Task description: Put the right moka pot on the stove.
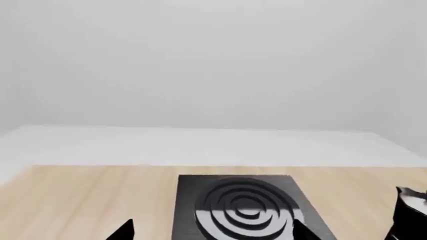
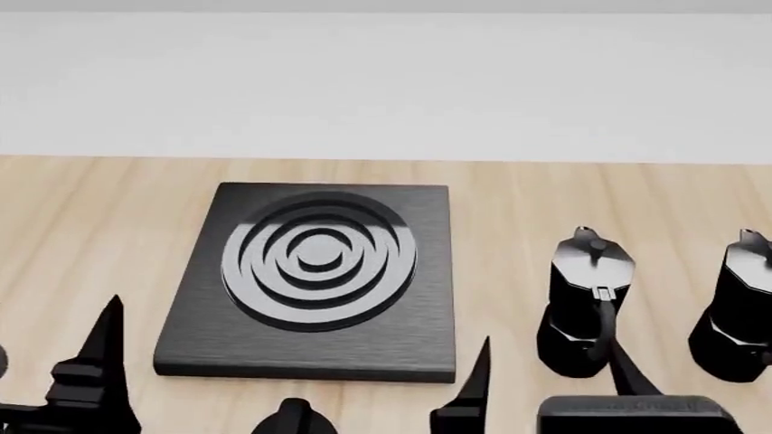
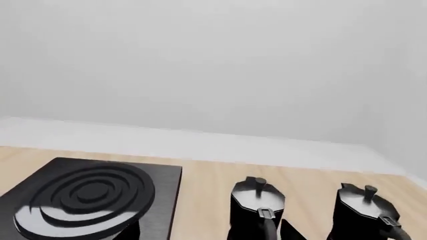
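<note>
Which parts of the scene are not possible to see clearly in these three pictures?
- Right moka pot: head view's edge cuts off its right side; right wrist view cuts off its base.
- Left gripper: only one whole finger and part of the hand show in head view; rest is outside the frame.
- Right gripper: mostly below head view's edge, so open or shut is unclear.
- Stove: front cut off in left wrist view.

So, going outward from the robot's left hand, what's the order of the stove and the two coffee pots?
1. the stove, directly ahead of the left hand.
2. the left moka pot, right of the stove.
3. the right moka pot, farthest right.
</note>
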Robot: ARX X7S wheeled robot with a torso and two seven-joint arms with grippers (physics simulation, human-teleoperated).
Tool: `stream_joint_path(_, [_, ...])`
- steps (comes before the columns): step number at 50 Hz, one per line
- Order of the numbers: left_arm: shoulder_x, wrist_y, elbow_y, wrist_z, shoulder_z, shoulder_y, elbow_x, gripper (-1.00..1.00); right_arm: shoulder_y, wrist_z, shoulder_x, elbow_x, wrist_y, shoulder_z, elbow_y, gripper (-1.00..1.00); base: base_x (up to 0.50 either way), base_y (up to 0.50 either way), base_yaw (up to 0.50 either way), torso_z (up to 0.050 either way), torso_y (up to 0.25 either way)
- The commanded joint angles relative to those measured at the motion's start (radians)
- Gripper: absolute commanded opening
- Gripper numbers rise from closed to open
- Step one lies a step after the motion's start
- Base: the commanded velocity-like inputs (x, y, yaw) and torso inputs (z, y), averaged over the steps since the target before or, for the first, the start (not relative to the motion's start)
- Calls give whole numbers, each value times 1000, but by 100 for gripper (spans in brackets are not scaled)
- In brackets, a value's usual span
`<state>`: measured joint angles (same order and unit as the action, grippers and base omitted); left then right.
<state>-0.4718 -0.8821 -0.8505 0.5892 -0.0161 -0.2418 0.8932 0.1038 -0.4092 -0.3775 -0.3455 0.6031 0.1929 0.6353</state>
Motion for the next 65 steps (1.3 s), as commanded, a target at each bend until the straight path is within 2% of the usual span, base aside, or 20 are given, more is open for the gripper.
stream_joint_path(1, [-72, -222, -179, 230, 136, -148, 403, 100, 34, -36, -30, -65, 154, -42, 169, 100, 0, 0, 0, 0, 0])
stream_joint_path(32, [-113, -132, -150, 257, 87, -125, 411, 100, 25, -42, -40, -69, 141, -36, 166, 100, 0, 0, 0, 0, 0])
stream_joint_path(46, [-129, -116, -162, 234, 73, -121, 402, 100, 26, -51, -46, -77, 151, -36, 188, 100, 0, 0, 0, 0, 0])
stream_joint_path(65, [-137, -94, -149, 242, 65, -118, 404, 100, 35, -56, -52, -79, 149, -37, 177, 100, 0, 0, 0, 0, -89])
